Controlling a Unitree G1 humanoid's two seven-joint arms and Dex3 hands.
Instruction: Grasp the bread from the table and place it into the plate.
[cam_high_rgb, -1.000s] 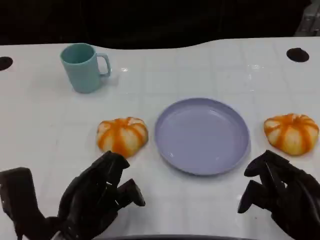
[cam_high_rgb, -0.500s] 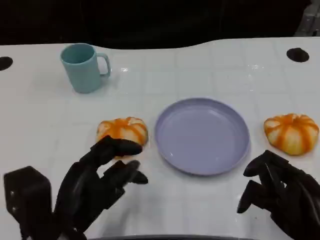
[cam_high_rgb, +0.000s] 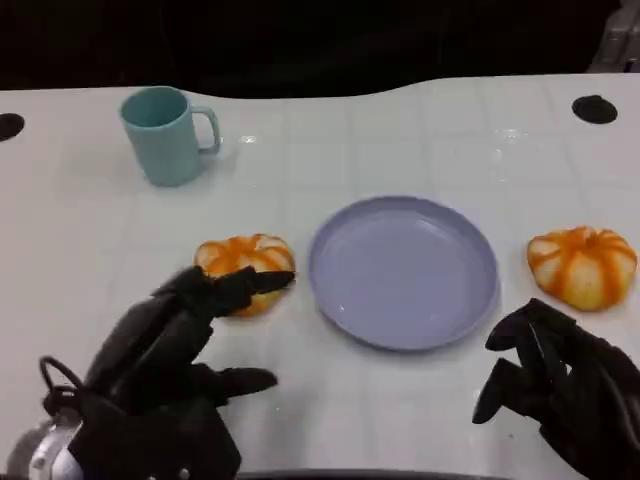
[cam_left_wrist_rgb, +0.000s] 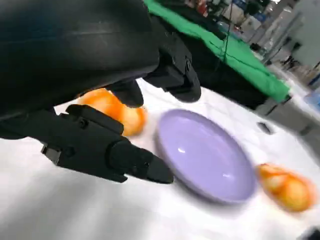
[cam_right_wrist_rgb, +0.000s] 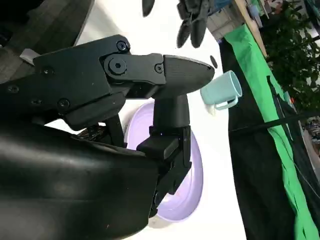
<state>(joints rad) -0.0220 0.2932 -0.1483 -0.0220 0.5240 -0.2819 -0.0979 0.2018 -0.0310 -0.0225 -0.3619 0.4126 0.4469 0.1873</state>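
Our left hand (cam_high_rgb: 190, 320) reaches over the near side of the bread (cam_high_rgb: 243, 267) with fingers spread and nothing in them; whether the fingertips touch the crust we cannot tell. The bread, a round orange-and-cream bun, sits on the white desk (cam_high_rgb: 400, 140) just beside the left rim of the purple plate (cam_high_rgb: 403, 271), not yet in it. A second bun (cam_high_rgb: 582, 265) lies near the plate's right side, with our right hand (cam_high_rgb: 560, 385) resting below it, fingers curled loosely and holding nothing.

We judge the bread light and soft, likely to dent under a hard squeeze, with a glossy crust that could slide on the smooth desk. We would take it across its widest part, thumb on one flank and fingers on the other, closing gently and low enough to get under the curve.

The plate's rim is low but raised, so the bread must be lifted clear of it rather than pushed. The path from bun to plate is short and open. The teal mug (cam_high_rgb: 167, 134) stands well apart at the back left, out of the way, and the desk's near edge lies close behind our hands.
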